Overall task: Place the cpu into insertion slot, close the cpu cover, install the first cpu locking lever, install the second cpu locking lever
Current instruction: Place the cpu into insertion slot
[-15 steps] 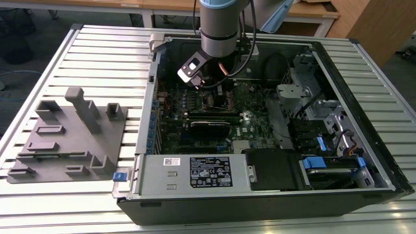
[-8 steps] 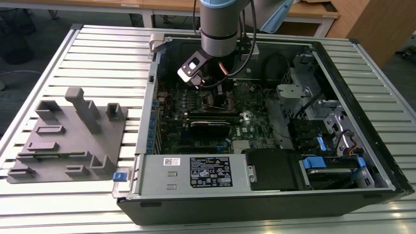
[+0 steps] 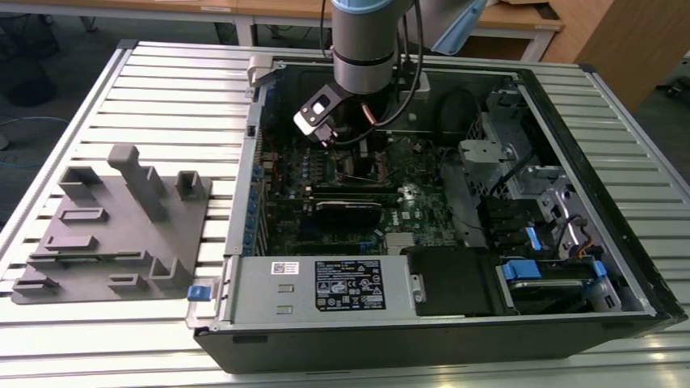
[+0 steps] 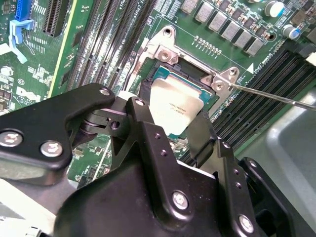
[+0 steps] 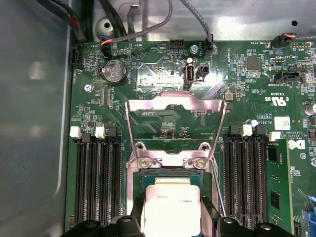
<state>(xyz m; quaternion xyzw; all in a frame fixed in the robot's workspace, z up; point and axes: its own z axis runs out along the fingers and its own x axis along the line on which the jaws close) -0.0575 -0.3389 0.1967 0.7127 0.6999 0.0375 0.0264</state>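
Lab: slatted metal bench [image 3: 129, 89], wooden desks [image 3: 518, 20]

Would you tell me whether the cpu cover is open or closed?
Open: the cpu cover lies flipped back from its hinges, leaving the cpu uncovered.

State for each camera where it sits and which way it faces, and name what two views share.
Exterior view: off the arm, high, looking down into the open black computer case on the slatted metal table; the grey arm shows.
Second wrist view: on the arm, looking slantwise past the black gripper at the flat square silver-grey cpu it holds.
First wrist view: on the arm, facing straight at the green motherboard and open silvery cpu cover; fingertips show.
Shared: both wrist views show gripper and cpu.
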